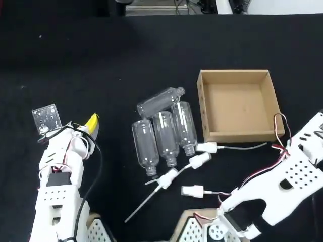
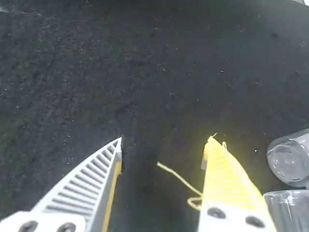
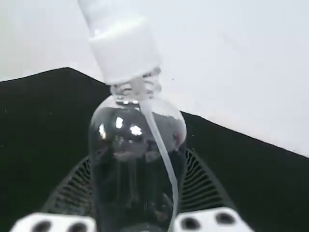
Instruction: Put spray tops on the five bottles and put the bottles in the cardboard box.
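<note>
From above, four bottles (image 1: 164, 133) lie on the tabletop (image 1: 101, 60) beside the cardboard box (image 1: 233, 74), with loose spray tops (image 1: 193, 190) near their necks. The right arm (image 1: 287, 176) runs off the edge.

Left wrist view: the left hand (image 2: 165, 141) is spread over bare tabletop, with two bottle ends (image 2: 289, 159) clipped at the border.

Right wrist view: the right hand (image 3: 140, 159) pinches a fifth bottle (image 3: 130, 145); the spray top (image 3: 123, 48) on it is cut off above.

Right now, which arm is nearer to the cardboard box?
Right. The right arm is close beside the cardboard box; the left arm is far off, beyond the bottles.
</note>
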